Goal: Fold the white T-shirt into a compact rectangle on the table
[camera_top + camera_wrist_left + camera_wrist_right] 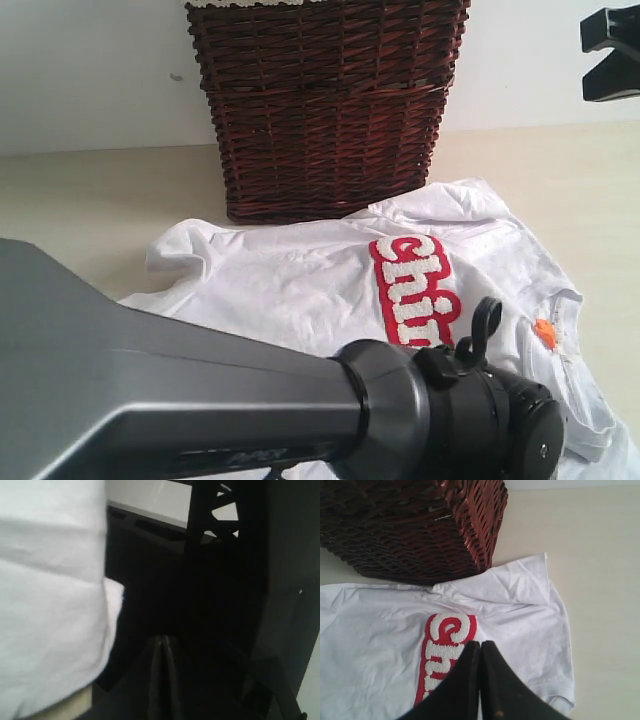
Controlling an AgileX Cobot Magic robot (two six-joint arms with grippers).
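Observation:
The white T-shirt [300, 285] lies spread and creased on the table [80, 200], with its red-outlined lettering [415, 290] face up and the orange collar loop [544, 332] at the right. In the right wrist view my right gripper [480, 642] hangs shut and empty above the lettering [442, 650]. My left gripper [161, 639] is shut against a dark background, with white cloth [50, 580] beside it and none seen between the fingers. In the exterior view the left gripper is out of frame, below its own grey arm [200, 400].
A dark wicker basket [325, 110] stands at the back, touching the shirt's far edge. A black part of the right arm's end [610, 55] hangs high at the top right. Bare table [590, 555] lies beside the sleeve.

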